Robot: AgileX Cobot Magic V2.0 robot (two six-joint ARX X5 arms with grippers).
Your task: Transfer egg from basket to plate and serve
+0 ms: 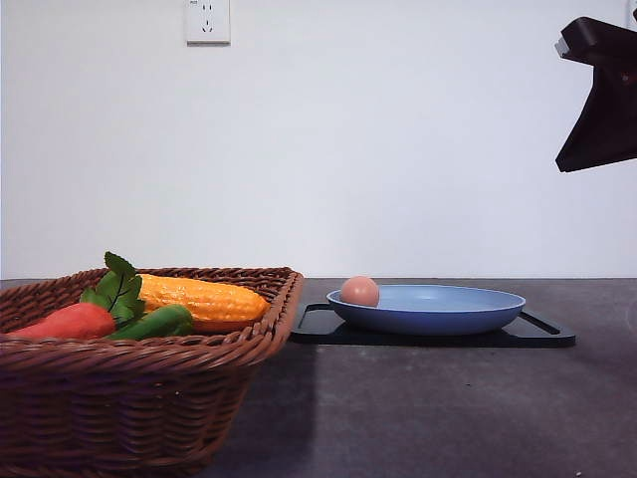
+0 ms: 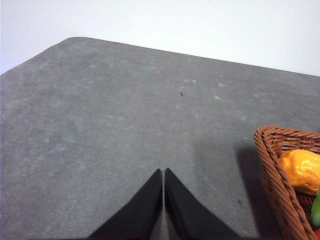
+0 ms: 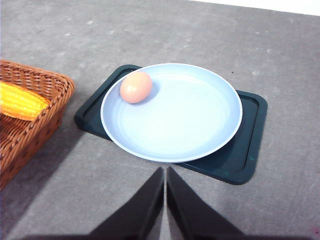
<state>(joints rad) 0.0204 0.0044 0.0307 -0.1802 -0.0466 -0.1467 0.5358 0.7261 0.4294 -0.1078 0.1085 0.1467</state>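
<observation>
Egg (image 3: pixel 136 87) on plate (image 3: pixel 175 130), apart from basket (image 1: pixel 149 398); both jaw pairs together, empty. Next, probably: serve plate.

Low frontal; wrists either side of basket (image 1: pixel 149 378).

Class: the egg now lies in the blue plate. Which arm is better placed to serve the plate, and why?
Right. The right gripper, shut, faces the plate holding the egg. The left gripper, shut, faces bare table beside the basket.
</observation>
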